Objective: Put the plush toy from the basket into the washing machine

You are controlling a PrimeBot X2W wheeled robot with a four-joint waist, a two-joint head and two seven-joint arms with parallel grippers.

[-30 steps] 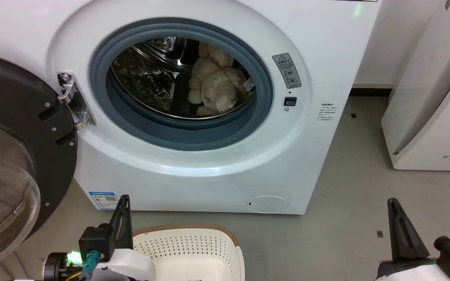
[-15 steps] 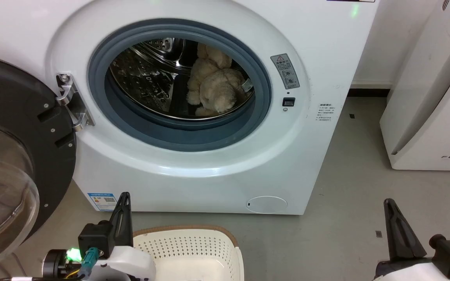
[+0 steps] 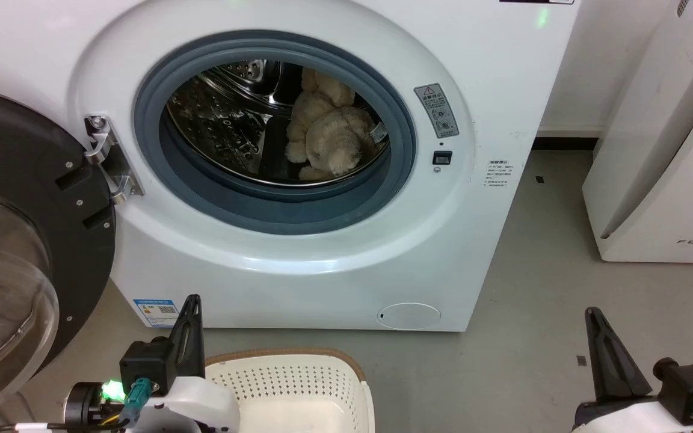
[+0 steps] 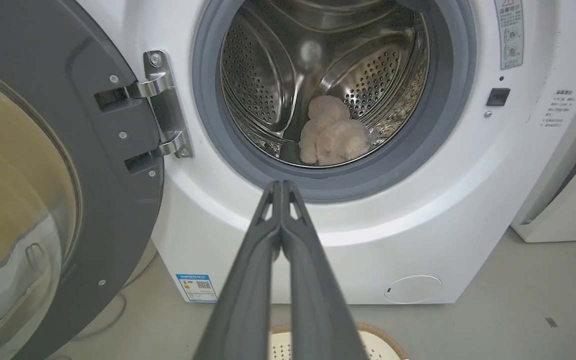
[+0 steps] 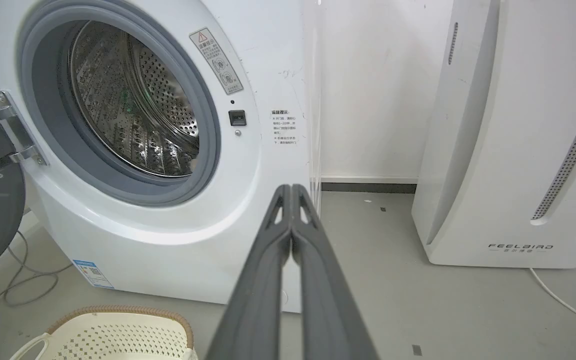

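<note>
Plush toy (image 3: 328, 137) lies inside the washing machine (image 3: 322, 258), on the right side of the steel drum (image 3: 220, 120), well behind the grey gasket (image 3: 274, 207). In the left wrist view the toy (image 4: 333, 137) sits low in the drum, a cream, shaggy heap against the perforated wall. The glass door (image 3: 21, 240) hangs wide open at the left on its metal hinge (image 3: 109, 159).

The basket (image 3: 286, 356) stands on the grey floor (image 3: 533, 300) in front of the machine, below the porthole. The left pincer (image 3: 192, 300) is raised just by the basket's left corner, fingers pointing up. Its wrist view shows the left pincer (image 4: 280, 186) with both fingers pressed together along their length, gripping nothing and aimed at the lower rim of the porthole.

The right pincer (image 3: 592, 313) is over bare floor at the lower right, well apart from the basket. In its own view the right pincer (image 5: 291, 188) is likewise closed tight on nothing, pointing between the machine and the white appliance (image 5: 508, 150) beside it.
</note>
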